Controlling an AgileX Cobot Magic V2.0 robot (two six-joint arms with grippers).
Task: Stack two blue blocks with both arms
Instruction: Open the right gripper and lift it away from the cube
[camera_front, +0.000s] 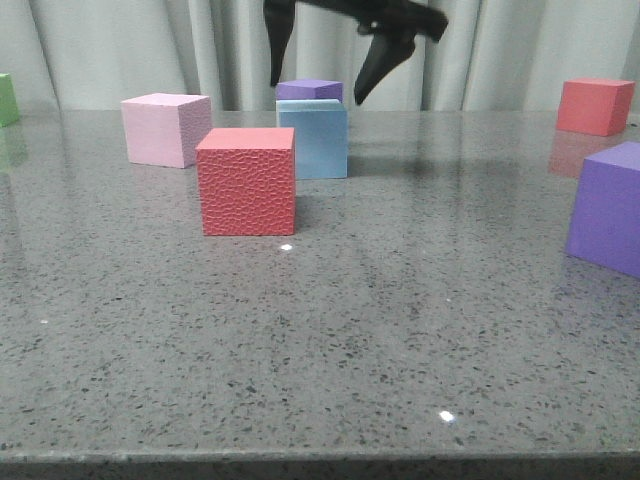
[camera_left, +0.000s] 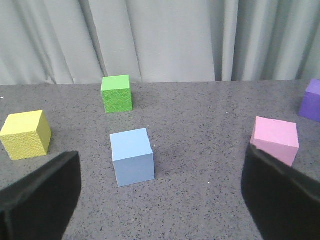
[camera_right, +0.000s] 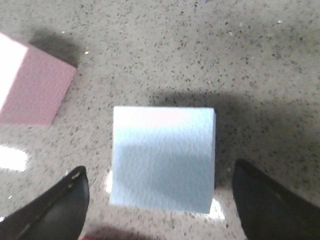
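Grey speckled tabletop (camera_front: 400, 330) carrying a blue block (camera_front: 318, 140) behind the red textured cube (camera_front: 246, 181), right pincer (camera_front: 315, 85) hanging spread above. Left wrist view: left pincer (camera_left: 160, 195) gaping wide, facing second blue block (camera_left: 132, 156) between yellow cube (camera_left: 25, 134) and pink cube (camera_left: 275, 139). Right wrist view: spread black tips straddling the first block from above, not touching.

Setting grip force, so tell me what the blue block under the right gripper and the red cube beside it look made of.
Blue block: probably foam or light plastic, matte, faces nearly smooth, pale glare on top. Red cube: likely similar, but with a pebbled, leather-like grain across its front face. Neither material is certain by look alone.
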